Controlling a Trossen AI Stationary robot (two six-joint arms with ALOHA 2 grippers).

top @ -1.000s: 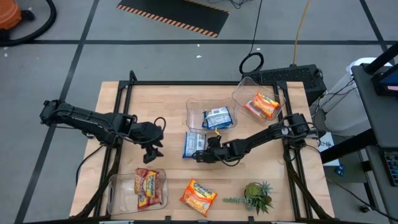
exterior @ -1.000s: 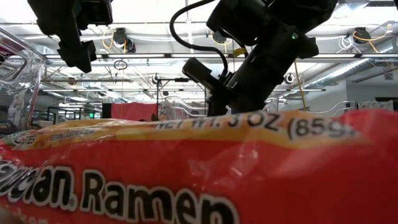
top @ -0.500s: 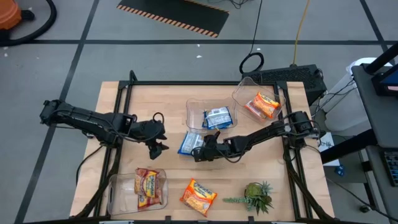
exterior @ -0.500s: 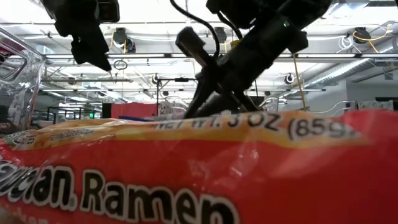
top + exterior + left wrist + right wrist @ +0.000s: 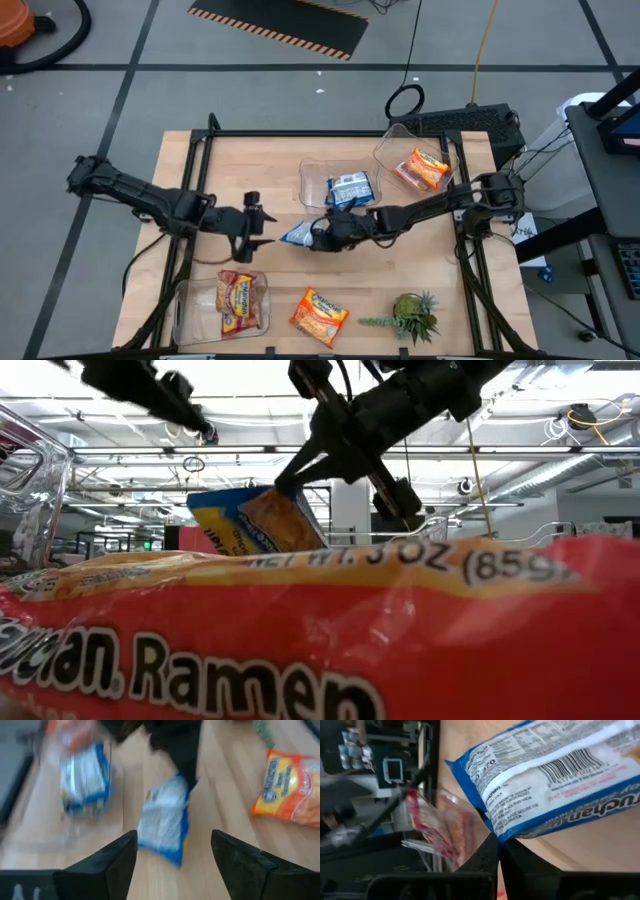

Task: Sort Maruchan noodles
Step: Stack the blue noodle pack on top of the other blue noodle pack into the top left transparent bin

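Note:
My right gripper point(image 5: 318, 236) is shut on a blue-and-yellow Maruchan noodles packet point(image 5: 298, 235), which hangs over the table's middle point(image 5: 255, 520). My left gripper point(image 5: 262, 230) stands open just left of it, fingers point(image 5: 105, 862) pointing at the packet point(image 5: 165, 820) without touching it. Another blue packet point(image 5: 350, 188) lies in the centre clear bin. An orange packet point(image 5: 425, 168) lies in the far right bin. A red packet point(image 5: 240, 303) lies in the near left bin. One orange packet point(image 5: 318, 315) lies flat on the table near the front. My right gripper pinches the blue packet between its two fingers at its blue edge near a corner point(image 5: 501, 837), only at their free ends point(image 5: 285, 485). The fingers come slanting down from the table's right side. The packet hangs tilted below them, lifted clear of the table.
A small green spiky plant point(image 5: 415, 315) stands at the near right. The three clear bins stand at the centre far side point(image 5: 310, 175), far right point(image 5: 392, 140) and near left point(image 5: 185, 310). Bare wood lies between the grippers and the front packet.
My right gripper has risen and drawn a little toward the table's left with the blue packet. The packet lay flat on the table and now hangs tilted, clear of it. My left gripper has rolled about its own line and shifted slightly toward the packet, staying open.

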